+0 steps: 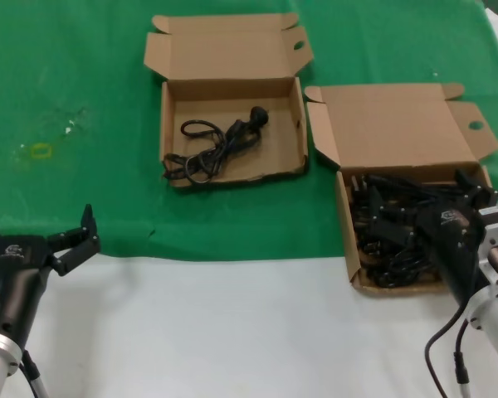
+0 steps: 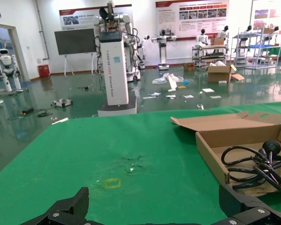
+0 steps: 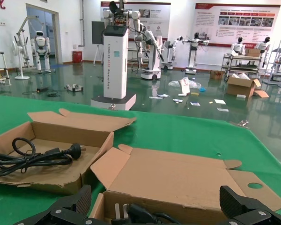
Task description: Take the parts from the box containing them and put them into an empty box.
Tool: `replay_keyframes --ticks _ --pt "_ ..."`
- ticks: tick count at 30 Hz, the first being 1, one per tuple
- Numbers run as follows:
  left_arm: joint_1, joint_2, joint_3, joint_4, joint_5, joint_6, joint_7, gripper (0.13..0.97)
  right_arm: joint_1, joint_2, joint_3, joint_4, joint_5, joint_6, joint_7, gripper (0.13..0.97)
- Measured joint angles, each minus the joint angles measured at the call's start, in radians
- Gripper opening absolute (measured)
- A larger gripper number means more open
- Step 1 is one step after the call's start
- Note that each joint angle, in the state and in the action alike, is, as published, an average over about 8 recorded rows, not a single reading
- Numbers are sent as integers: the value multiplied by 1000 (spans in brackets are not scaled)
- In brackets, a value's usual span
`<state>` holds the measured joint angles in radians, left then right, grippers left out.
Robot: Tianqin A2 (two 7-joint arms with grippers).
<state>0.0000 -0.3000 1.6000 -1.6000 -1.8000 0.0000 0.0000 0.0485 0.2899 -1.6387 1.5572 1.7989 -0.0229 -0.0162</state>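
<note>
Head view: my right gripper, fingers apart, hangs over cords in the full box at 4 o'clock; other box at 12 holds one cord.

Left wrist: left gripper spread, idle.

Right wrist: pick step; I should next descend and clamp.

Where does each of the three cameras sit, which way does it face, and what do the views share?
Head view: high on the robot, looking forward and down at the green cloth, both cardboard boxes, the left gripper and the right gripper.
Left wrist view: low behind the left gripper, facing across the cloth toward the hall; open fingers show.
Right wrist view: low behind the right gripper, over the full box; open fingers show.
Shared: all three show the one-cord box.
</note>
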Motion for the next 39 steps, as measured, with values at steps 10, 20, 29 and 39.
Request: replay_keyframes --ticks 10,20,29,39 --pt "0 0 0 0 0 0 0 966 0 0 0 0 0 0 0 966" --pt "0 0 0 0 0 0 0 966 0 0 0 0 0 0 0 966" --pt "0 0 0 0 0 0 0 966 0 0 0 0 0 0 0 966" --pt "0 0 0 0 0 0 0 966 0 0 0 0 0 0 0 966"
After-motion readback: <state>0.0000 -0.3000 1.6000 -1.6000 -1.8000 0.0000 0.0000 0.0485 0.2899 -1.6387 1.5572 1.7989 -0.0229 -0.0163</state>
